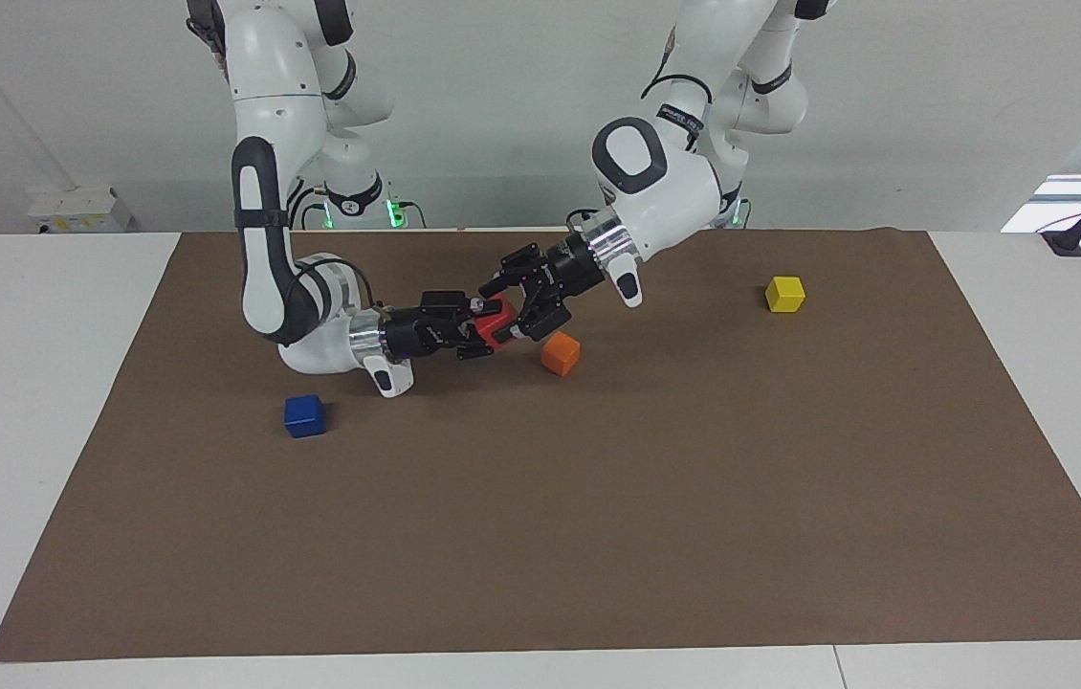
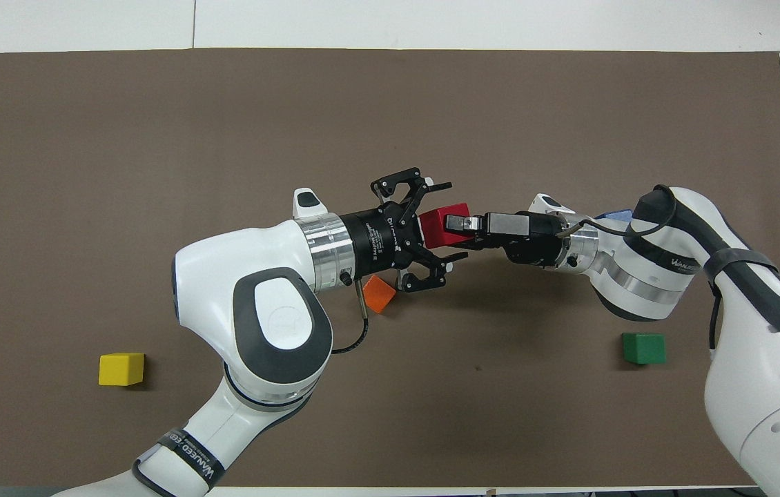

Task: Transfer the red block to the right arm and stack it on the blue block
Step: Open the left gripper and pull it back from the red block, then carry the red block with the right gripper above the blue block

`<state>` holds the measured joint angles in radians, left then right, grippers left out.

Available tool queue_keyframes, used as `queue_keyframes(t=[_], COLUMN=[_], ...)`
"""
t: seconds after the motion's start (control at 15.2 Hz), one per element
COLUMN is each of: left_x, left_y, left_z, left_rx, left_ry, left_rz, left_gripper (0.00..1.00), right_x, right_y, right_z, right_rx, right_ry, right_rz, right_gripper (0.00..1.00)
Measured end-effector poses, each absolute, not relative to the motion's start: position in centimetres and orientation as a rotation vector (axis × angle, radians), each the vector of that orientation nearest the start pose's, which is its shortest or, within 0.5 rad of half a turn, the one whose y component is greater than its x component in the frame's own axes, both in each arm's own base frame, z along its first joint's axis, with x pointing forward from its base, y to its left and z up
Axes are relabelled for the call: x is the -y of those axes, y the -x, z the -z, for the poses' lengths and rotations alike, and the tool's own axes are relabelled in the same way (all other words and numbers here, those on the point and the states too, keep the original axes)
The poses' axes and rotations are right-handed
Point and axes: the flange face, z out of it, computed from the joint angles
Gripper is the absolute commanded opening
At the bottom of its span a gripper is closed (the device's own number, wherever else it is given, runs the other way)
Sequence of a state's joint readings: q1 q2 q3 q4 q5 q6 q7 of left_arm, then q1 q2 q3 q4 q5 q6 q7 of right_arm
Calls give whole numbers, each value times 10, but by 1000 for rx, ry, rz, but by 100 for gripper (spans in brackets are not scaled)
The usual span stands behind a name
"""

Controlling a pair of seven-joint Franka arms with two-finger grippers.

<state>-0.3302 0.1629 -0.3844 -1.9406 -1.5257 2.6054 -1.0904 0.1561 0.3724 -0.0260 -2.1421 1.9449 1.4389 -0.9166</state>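
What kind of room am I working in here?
Likely a robotics lab bench: a plain white table under a brown mat, scattered colour cubes such as the yellow one, bare white wall.
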Motion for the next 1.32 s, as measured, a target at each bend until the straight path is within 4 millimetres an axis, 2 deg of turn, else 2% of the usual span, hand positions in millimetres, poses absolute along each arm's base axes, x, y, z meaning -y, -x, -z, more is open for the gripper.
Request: queue_keyframes(t=[0.33, 0.73, 1.12, 1.32], left_x=[351, 268, 202, 176], left_y=[-515, -559, -579, -585], left_z=[-443, -440, -433, -434], left_rx=[-1487, -1386, -1272, -1134], left_ry=[-1467, -1665, -1919, -2090], left_rz=[715, 594, 458, 384], left_gripper=[100, 100, 100, 100], right_x=[-180, -177, -172, -172], right_y=[-545, -549, -556, -564], right_z=[-298, -299, -312, -325], right_rx=[-102, -115, -146, -192], right_ry=[1269, 1298, 1360, 1426], right_rz=[67, 89, 135, 161], right_gripper=[0, 0, 0, 0])
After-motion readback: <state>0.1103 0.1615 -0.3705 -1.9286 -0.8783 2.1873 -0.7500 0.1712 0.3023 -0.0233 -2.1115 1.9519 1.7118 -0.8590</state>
